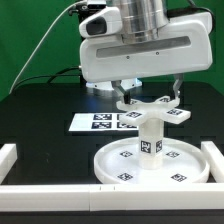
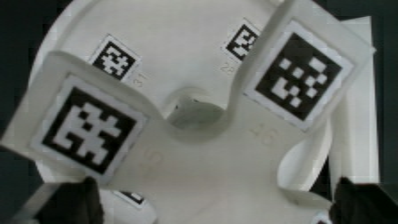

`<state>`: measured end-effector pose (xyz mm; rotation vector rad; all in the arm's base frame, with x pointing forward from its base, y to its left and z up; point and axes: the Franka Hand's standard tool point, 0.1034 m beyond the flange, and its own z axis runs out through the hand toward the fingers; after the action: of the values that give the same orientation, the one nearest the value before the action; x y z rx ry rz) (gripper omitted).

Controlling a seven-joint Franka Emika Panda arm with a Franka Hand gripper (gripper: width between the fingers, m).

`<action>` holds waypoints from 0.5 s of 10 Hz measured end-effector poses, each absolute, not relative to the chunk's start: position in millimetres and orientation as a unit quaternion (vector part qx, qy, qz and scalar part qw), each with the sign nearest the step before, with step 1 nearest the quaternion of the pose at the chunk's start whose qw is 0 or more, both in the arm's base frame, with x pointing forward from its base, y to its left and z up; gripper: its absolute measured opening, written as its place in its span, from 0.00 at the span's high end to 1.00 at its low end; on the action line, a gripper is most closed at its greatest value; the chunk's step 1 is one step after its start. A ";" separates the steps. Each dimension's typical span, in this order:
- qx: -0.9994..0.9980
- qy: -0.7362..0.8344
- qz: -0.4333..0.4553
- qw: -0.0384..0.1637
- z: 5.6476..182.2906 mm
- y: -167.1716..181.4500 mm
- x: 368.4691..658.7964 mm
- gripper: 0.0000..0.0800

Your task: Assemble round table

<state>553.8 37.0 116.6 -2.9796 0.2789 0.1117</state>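
From where I stood, a long white rail edged the black worktop at the exterior view's left, with another rail running along the near side. Behind the middle, a flat white marker board lay on the worktop. In front of it sat the large rimmed round white plastic disc, tags dotted on its face, its near rim close to the front rail. A short thick white cylinder post stood upright on the disc's middle, and the smaller white armed foot piece rested level on top of the post. The robot's white hand hung straight above that foot piece, its fingers spread wide on either side of the piece, gripping nothing. In the wrist view the foot piece filled the frame, its tagged arms radiating from a hub, with the dark fingertips at the edge. A third rail closed the exterior view's right.
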 end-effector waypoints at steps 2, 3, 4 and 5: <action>-0.992 0.093 0.035 0.072 114.3 38.4 552.4 0.19; -0.992 0.093 0.033 0.072 114.5 39.0 553.3 0.19; -0.993 0.092 0.032 0.072 114.4 39.1 553.8 0.19; -0.993 0.091 0.031 0.072 114.3 39.3 554.2 0.19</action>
<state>554.2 39.3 114.3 -2.9841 0.2741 0.0944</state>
